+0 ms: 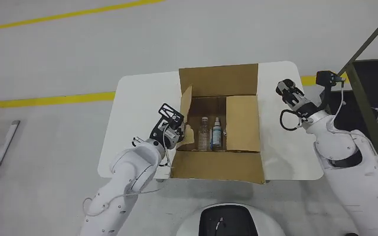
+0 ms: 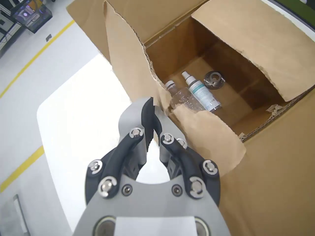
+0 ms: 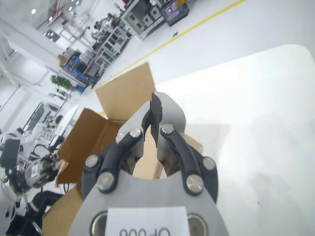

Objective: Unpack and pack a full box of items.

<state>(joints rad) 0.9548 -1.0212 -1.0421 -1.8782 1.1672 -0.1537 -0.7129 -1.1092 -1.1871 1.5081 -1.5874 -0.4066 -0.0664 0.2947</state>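
Note:
An open cardboard box (image 1: 218, 168) stands mid-table, its front and back flaps spread. Inside lie a clear plastic bottle (image 2: 181, 99), a white spray bottle (image 2: 200, 92) beside it, and a round metal flange (image 2: 214, 80). From above, the clear bottle (image 1: 204, 133) and spray bottle (image 1: 217, 132) lie side by side. My left gripper (image 2: 151, 106) is shut, just outside the box's torn left flap (image 2: 125, 57); from the top view the left gripper (image 1: 171, 121) is against that flap. My right gripper (image 3: 153, 109) is shut and holds nothing, above the table right of the box, seen from above as the right gripper (image 1: 287, 89).
The white table (image 1: 142, 106) has bare room left and right of the box. A dark green frame (image 1: 360, 59) stands at the far right beside the table. Yellow floor lines (image 1: 53, 99) run behind.

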